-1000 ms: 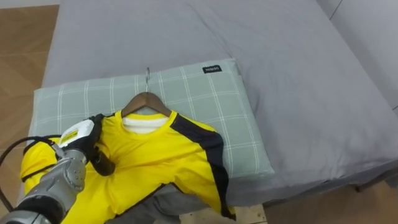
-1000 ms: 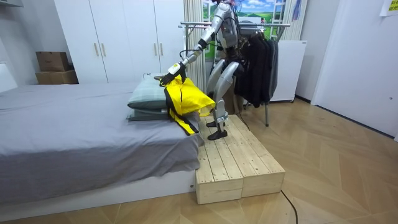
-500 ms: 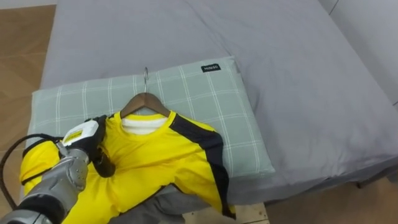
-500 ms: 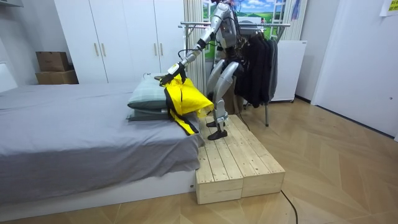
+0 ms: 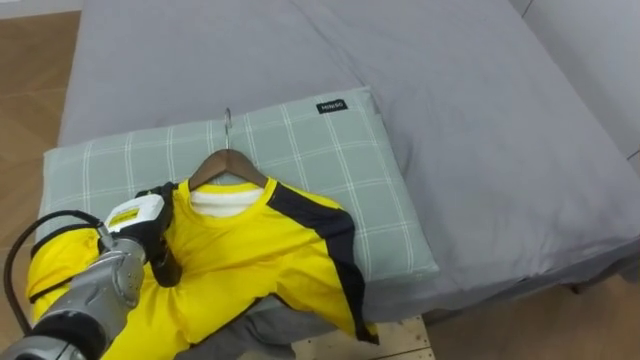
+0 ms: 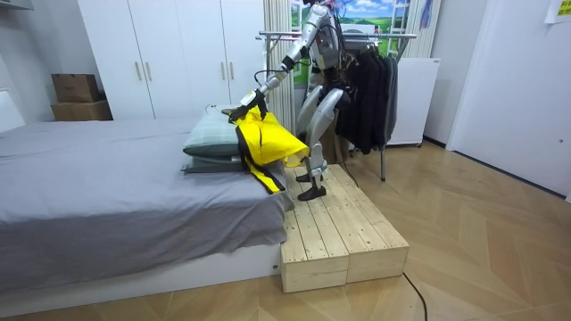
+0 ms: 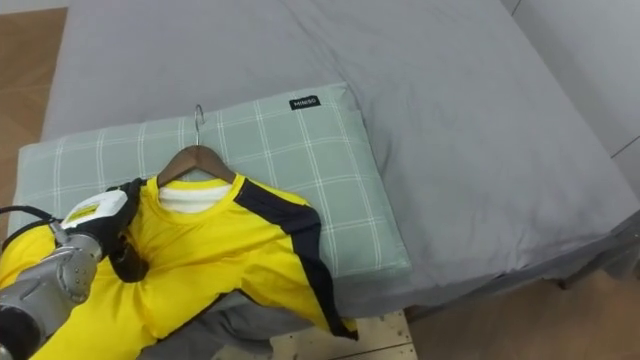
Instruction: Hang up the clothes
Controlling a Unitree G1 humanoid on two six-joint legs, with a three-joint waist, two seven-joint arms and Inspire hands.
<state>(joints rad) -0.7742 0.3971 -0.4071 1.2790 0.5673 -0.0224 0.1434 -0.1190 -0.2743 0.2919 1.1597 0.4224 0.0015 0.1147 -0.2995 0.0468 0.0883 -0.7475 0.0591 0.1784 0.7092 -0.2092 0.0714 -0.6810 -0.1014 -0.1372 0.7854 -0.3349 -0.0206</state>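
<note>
The left hand [image 5: 135,245] rests open on the shoulder of the one yellow, black-trimmed jersey [image 5: 250,255]. The jersey sits on one wooden hanger [image 5: 228,164] across one green checked pillow [image 5: 340,165]. The pillow's small black tag [image 5: 333,106] carries unreadable white print. Beyond lies the grey bed [image 5: 460,90].

My left hand [image 5: 140,238] looks dark and matt at the fingers, with grey, shiny metal behind it. The yellow shirt [image 5: 250,262] under my hand is thin, smooth cloth with a little shine. Just past my hand, the hanger [image 5: 228,163] is smooth brown wood, and its hook [image 5: 228,124] is thin bright metal. The pillow [image 5: 330,170] below my hand is soft, matt checked cloth. Farther from my hand, the bed sheet [image 5: 450,120] is plain matt grey cloth. The step [image 6: 339,227] low down is pale bare wood.
</note>
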